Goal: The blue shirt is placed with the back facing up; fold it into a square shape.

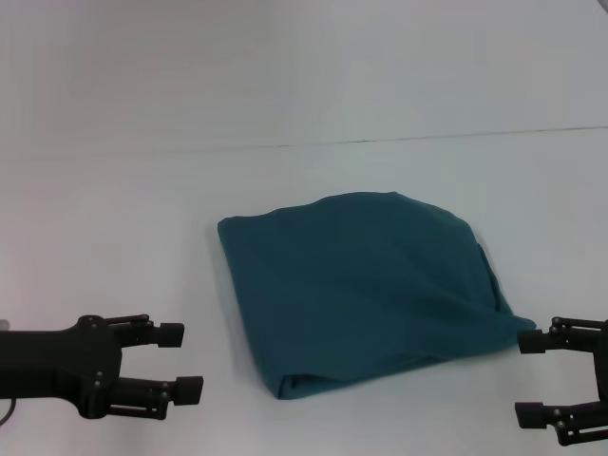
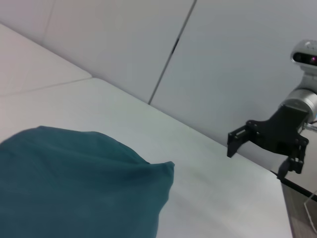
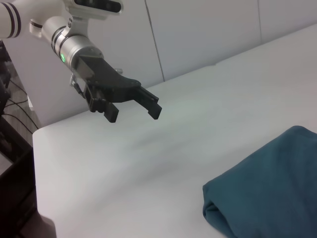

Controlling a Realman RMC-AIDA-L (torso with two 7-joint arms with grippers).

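Blue shirt [image 1: 366, 285], frame centre, already folded roughly square; left gripper [image 1: 180, 361] and right gripper [image 1: 532, 378] flank it, released; only retreat seems left.

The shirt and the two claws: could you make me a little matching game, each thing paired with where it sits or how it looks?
Things:
1. shirt
2. left gripper
3. right gripper
4. table

Descriptions:
A. white, with the rest on or over it
B. open, off the cloth on the robot's left
C. teal-blue, folded into a rough block at the middle
D. open, close to the cloth's corner on the robot's right

Pairs: 1-C, 2-B, 3-D, 4-A
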